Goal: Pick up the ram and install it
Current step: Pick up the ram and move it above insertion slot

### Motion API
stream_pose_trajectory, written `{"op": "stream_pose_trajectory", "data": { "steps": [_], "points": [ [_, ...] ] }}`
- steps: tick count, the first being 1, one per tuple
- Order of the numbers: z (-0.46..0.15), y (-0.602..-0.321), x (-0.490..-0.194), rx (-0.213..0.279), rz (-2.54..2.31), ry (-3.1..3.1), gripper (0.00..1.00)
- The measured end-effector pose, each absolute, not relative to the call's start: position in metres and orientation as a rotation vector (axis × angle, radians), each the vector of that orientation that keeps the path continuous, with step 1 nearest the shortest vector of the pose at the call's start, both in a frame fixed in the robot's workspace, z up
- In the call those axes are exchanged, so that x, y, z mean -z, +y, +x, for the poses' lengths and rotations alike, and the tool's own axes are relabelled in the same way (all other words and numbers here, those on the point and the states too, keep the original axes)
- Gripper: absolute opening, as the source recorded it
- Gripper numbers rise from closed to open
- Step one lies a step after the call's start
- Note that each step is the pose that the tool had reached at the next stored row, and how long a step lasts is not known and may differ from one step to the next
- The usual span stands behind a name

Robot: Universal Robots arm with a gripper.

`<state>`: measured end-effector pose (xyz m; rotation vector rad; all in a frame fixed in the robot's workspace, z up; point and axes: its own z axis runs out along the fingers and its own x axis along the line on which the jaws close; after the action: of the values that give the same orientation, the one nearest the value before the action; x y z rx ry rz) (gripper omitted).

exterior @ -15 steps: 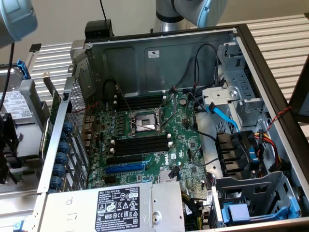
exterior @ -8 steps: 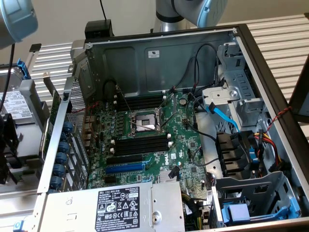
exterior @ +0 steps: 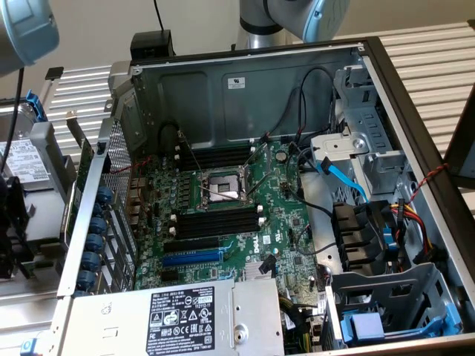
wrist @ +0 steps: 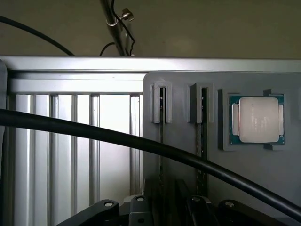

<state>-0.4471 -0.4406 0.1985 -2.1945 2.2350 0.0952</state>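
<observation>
In the exterior view an open case (exterior: 223,89) lies on a ribbed table (exterior: 423,52). Inside it the motherboard (exterior: 286,222) carries a socket (exterior: 223,185) with long black slots (exterior: 215,222) on either side and a blue slot (exterior: 191,258) nearer the camera. Part of the arm (exterior: 22,30) hangs at the exterior view's upper left, off the case. In the wrist view a grey holder (wrist: 183,155) rests on the table, and a ram (wrist: 161,117) stands on edge in one of its grooves. A second stick (wrist: 203,141) stands in the groove beside it, next to a CPU (wrist: 257,120). The pincer (wrist: 169,209) sits close by the two grooves, but I cannot tell how far open it is or whether it grips anything. A black cable (wrist: 141,143) crosses in front.
</observation>
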Motion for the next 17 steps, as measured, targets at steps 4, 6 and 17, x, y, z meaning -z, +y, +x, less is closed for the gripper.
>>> {"op": "stream_pose_trajectory", "data": {
  "steps": [4,6,17],
  "points": [
    [-0.4472,-0.4401,-0.198,-0.096,-2.195,2.235,0.33],
    [-0.4473,-0.44,-0.1977,-0.096,-2.195,2.235,0.31],
    [-0.4479,-0.4402,-0.2016,-0.098,-2.196,2.236,0.13]
  ]
}}
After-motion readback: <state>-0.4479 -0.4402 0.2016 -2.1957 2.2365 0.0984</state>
